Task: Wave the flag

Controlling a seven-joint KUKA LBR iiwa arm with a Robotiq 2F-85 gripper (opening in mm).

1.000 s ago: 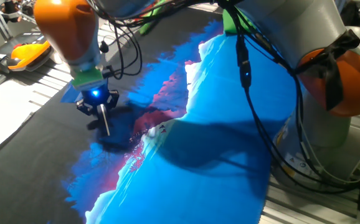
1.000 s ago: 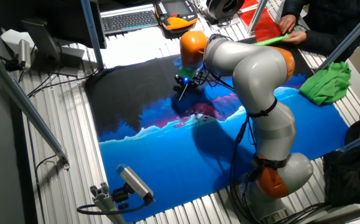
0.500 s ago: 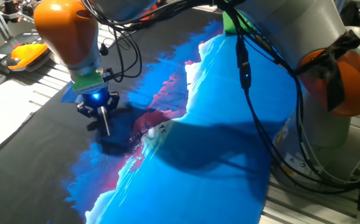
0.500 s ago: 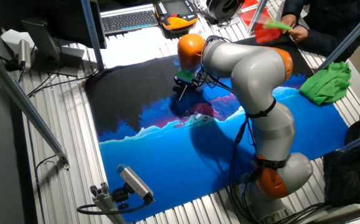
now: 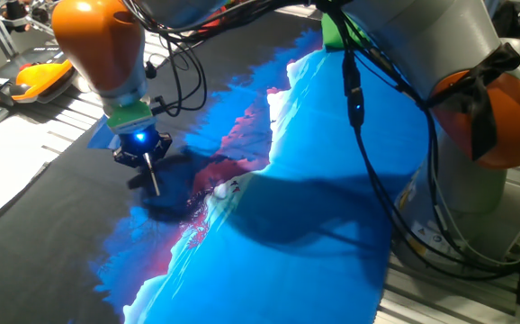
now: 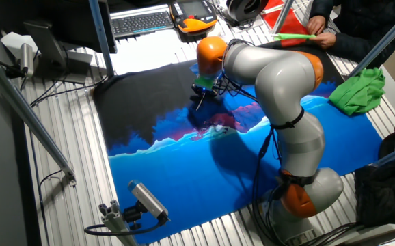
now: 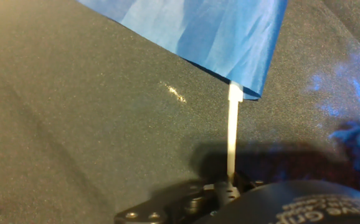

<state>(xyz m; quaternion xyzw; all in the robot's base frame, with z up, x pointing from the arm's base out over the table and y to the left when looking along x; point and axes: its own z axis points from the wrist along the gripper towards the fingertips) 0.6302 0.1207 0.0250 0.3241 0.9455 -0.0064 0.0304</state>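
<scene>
Gripper [image 7: 230, 186] clamps flag [image 7: 198, 31]; cloth visible in all views.

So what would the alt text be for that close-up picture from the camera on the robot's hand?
A small blue flag on a thin white stick rises from the dark end effector at the bottom edge, which grips the stick partway along. Behind it lies a dark grey cloth with blue print at the right.
</scene>
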